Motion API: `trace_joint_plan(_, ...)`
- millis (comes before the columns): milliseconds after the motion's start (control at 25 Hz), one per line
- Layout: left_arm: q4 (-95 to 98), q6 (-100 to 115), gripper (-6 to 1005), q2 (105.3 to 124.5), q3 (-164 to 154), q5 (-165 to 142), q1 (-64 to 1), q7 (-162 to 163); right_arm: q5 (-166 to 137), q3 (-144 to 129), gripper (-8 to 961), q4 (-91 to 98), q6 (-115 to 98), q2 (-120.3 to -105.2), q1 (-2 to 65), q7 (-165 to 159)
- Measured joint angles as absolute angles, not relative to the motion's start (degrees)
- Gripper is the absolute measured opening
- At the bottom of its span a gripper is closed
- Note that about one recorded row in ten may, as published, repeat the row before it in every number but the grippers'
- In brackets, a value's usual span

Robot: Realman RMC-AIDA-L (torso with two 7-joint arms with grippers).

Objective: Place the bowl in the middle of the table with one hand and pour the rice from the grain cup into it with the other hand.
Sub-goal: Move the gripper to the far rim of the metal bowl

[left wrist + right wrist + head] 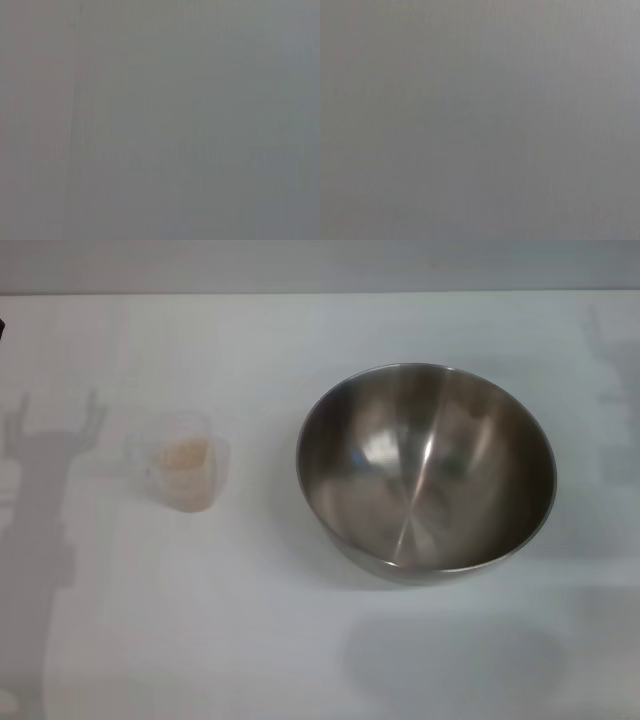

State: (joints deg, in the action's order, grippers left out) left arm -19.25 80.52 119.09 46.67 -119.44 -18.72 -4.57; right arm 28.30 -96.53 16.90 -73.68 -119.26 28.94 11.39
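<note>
The shiny round steel bowl (425, 470) sits right of centre, empty; the clear plastic cup (185, 475) at left holds rice (187, 455), unpoured; neither end effector is visible.

Robot body: only a small black sliver (2, 328) shows at the head view's left edge, shape indeterminate. A forked grey shadow (45, 440) lies on the counter (250, 640).

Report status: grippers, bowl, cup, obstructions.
Neither gripper in view. Bowl empty, right of table centre. Grain cup upright at left, holding rice. Nothing between them.
</note>
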Motion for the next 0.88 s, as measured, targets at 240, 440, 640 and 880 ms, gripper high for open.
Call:
trace_joint_plan(240, -19.2, 80.5, 858, 119.09, 46.7, -119.4, -18.7, -4.6, 28.2, -96.3, 731, 18.1, -72.2, -119.27, 28.8, 10.0)
trace_joint_plan(440, -19.0, 80.5, 857, 119.09, 46.7, -119.4, -18.7, -4.6, 28.1, -96.5, 730, 18.9, -70.6, -119.24, 28.9, 7.9)
trace_joint_plan(640, -18.8, 80.5, 855, 119.0, 46.7, -119.6, -18.8, -4.6, 22.9, -96.8, 730, 29.7, -58.8, -119.2, 25.9, 3.9)
trace_joint_plan(880, -18.0, 80.2, 854, 118.94, 46.7, -119.5, -19.1, -4.6, 10.6, -96.5, 731, 50.2, -34.8, -119.19, 20.3, -4.7)
